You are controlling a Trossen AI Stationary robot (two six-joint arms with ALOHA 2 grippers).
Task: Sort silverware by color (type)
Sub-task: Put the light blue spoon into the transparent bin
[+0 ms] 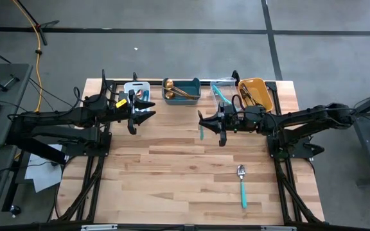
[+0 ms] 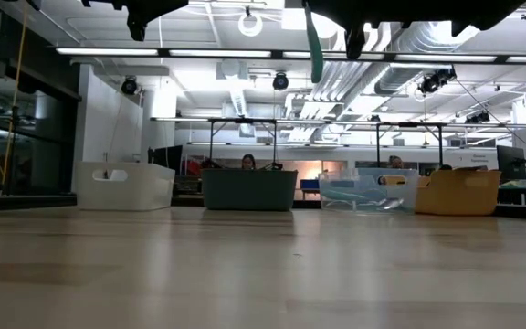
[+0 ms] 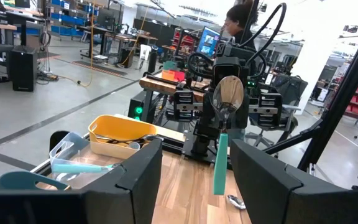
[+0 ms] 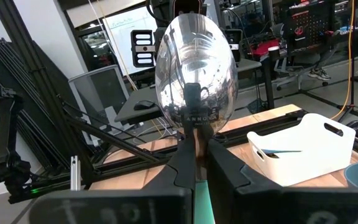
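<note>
Right gripper is clamped on the silver teal-handled spoon, raised near the clear rectangular bin. Best: centre over bin, lower, then release. Left gripper hovers wide open, empty.

Left gripper spread, right gripper clamped, both raised

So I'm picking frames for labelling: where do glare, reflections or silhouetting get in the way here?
Right wrist view: the spoon bowl in the right hand mirrors the room. Low view: bright ceiling lights leave both arms as black silhouettes at the top edge, and the near tabletop looks soft. Left wrist view: the white background washes out at upper right. High view: evenly lit.
</note>
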